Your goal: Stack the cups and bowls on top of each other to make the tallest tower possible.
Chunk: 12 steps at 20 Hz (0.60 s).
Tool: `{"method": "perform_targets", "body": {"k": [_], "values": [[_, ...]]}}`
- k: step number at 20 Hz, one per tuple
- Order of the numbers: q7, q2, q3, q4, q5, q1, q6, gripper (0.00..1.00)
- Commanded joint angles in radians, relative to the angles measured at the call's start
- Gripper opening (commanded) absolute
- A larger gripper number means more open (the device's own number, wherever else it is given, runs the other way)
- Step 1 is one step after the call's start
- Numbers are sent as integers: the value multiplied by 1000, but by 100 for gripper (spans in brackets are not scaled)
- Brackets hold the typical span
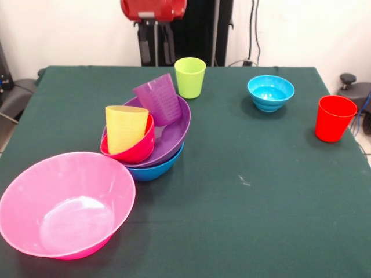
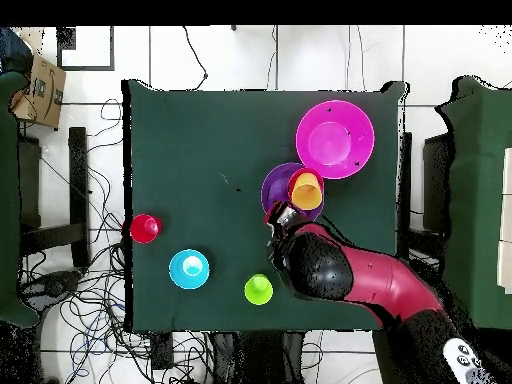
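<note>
The tower stands left of centre: a medium blue bowl (image 1: 155,168) carries the large purple bowl (image 1: 174,136). In that bowl lie a small red bowl (image 1: 136,152) with the yellow cup (image 1: 126,128) leaning in it, and a tilted purple cup (image 1: 157,99). The tower also shows in the overhead view (image 2: 292,190). The lime green cup (image 1: 190,77) stands upright just behind it. The light blue bowl (image 1: 270,92) and the red cup (image 1: 334,118) stand apart at the right. The very large pink bowl (image 1: 64,204) sits front left. My gripper (image 1: 155,59) hangs open and empty above the table, at the back of the tower. No orange bowl shows.
The dark green table (image 1: 243,197) ends in edges on all sides. In the overhead view my arm (image 2: 350,275) reaches in from the lower right, with the gripper (image 2: 281,214) beside the purple bowl. Cables and chairs lie around the table.
</note>
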Motion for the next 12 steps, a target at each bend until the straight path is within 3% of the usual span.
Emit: {"method": "perform_targets", "body": {"k": [1, 6, 12], "values": [[13, -75, 140, 117, 80, -27, 139, 100], [17, -83, 117, 112, 72, 14, 147, 100], [111, -74, 26, 120, 69, 133, 98, 100]]}}
